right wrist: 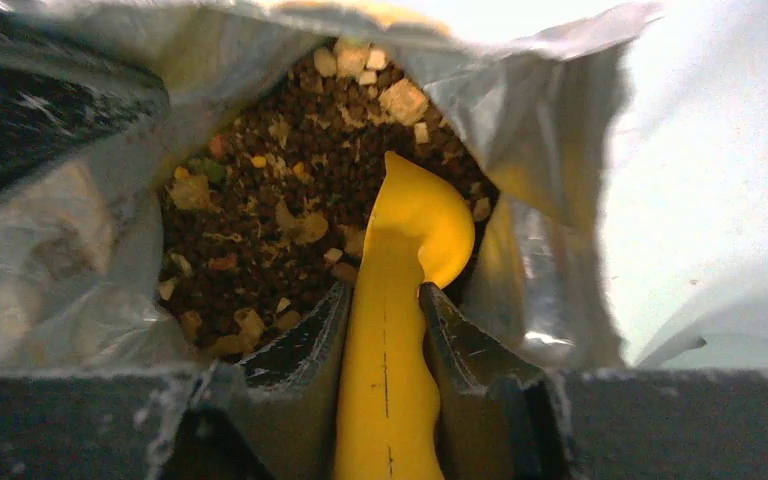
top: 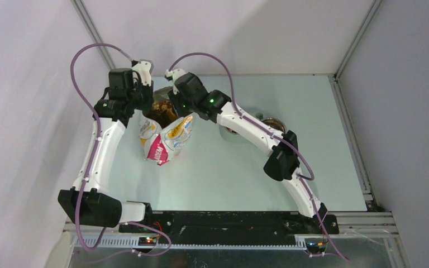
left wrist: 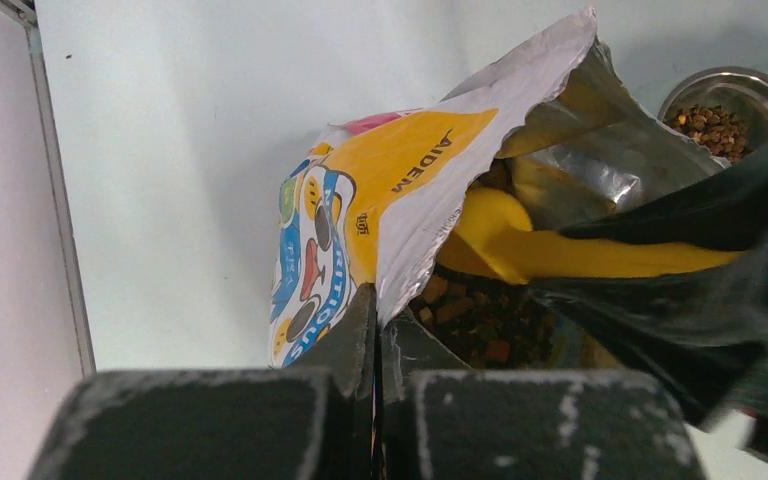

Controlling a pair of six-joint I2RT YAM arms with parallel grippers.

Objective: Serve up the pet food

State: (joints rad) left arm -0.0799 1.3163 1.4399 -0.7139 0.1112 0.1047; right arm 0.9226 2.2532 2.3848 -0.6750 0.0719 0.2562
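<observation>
The white printed foil bag [top: 165, 137] stands open at the back left of the table. My left gripper [left wrist: 378, 300] is shut on the bag's [left wrist: 390, 200] torn top edge and holds the mouth open. My right gripper [right wrist: 385, 295] is shut on the handle of the yellow scoop [right wrist: 400, 260], inside the mouth of the bag. The scoop's head rests against the pet food [right wrist: 290, 200], brown and tan kibble that fills the bag. In the left wrist view the scoop [left wrist: 520, 245] lies over the pet food [left wrist: 480, 320].
A metal bowl [left wrist: 725, 110] holding some kibble stands beyond the bag; from above the bowl [top: 272, 123] sits partly under my right arm. The table's metal frame [top: 351, 139] runs along the right side, and walls close in the back and left.
</observation>
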